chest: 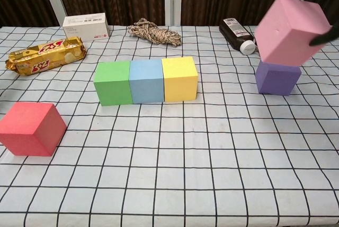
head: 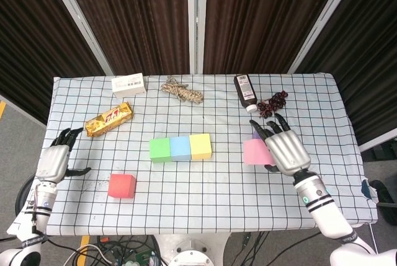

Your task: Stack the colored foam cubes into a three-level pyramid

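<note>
The right hand (head: 286, 149) holds the pink cube (chest: 288, 30) in the air above the purple cube (chest: 276, 78) near the desk's right edge, likely bound for the second level on the green (head: 160, 150), blue (head: 180, 148) and yellow (head: 200, 146) row at mid-desk. The left hand (head: 54, 162) hovers empty, fingers spread, at the left edge near the red cube (head: 121, 186). No container here holds anything that shows.

Three cubes (chest: 145, 81) side by side mid-table (head: 205, 182); lone cube (chest: 30, 128) front-left; packets (head: 109, 119) behind.
</note>
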`<state>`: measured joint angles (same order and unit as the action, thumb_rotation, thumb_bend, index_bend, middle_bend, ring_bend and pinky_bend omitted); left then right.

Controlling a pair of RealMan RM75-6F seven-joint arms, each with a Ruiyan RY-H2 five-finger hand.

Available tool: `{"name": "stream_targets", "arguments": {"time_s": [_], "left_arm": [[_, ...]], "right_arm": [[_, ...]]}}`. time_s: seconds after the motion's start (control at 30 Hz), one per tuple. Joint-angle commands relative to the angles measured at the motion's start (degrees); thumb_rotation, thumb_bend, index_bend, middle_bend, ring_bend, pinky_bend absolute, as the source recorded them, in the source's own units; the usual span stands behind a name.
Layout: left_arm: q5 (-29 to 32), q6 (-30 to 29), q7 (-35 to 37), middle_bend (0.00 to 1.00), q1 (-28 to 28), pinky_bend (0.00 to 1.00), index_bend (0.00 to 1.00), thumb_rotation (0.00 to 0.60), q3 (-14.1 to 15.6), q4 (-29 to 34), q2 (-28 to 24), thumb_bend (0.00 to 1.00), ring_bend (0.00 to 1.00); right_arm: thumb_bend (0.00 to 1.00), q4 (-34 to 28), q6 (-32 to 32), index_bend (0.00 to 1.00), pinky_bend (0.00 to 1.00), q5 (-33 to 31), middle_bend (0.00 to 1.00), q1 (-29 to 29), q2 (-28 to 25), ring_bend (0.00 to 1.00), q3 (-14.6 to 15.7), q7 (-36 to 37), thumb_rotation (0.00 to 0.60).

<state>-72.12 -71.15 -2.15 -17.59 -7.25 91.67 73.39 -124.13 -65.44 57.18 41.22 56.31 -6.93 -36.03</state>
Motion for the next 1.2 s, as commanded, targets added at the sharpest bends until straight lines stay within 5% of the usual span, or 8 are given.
{"name": "stream_targets", "arguments": {"time_s": [0.03,0.23,0.8,1.2], "left_arm": [[-0.19,-0.27,0.4,0.1,0.19,0.18,0.08,0.6,0.01,-0.05,0.04,0.0,0.03],[-0.95,-0.37,1.28,0.1,0.59,0.18,0.08,0.6,0.54,-0.23,-0.29,0.0,0.03],[-1.23,0.19,4.95,0.1,1.36,0.18,0.08,0.6,0.77,-1.85,-0.92,0.0,0.03],[-1.29,0.62,6.84,0.1,1.47,0.18,0.08,0.6,0.47,-2.2,-1.26,0.0,0.03]], "right_arm": [[0.09,-0.83,11.28,0.0,0.0,-14.0,0.53,10.69,-2.57,0.16,-6.65,-0.24,0.6],[0.08,8.02,20.56,0.0,0.0,-32.03,0.51,25.36,3.2,0.16,-8.59,-1.69,0.6],[0.08,22.05,17.81,0.0,0.0,-49.15,0.5,45.21,17.47,0.16,-3.04,-10.74,0.6],[0.07,24.61,13.34,0.0,0.0,-56.64,0.5,50.92,21.86,0.16,-0.78,-15.9,0.6]]}}
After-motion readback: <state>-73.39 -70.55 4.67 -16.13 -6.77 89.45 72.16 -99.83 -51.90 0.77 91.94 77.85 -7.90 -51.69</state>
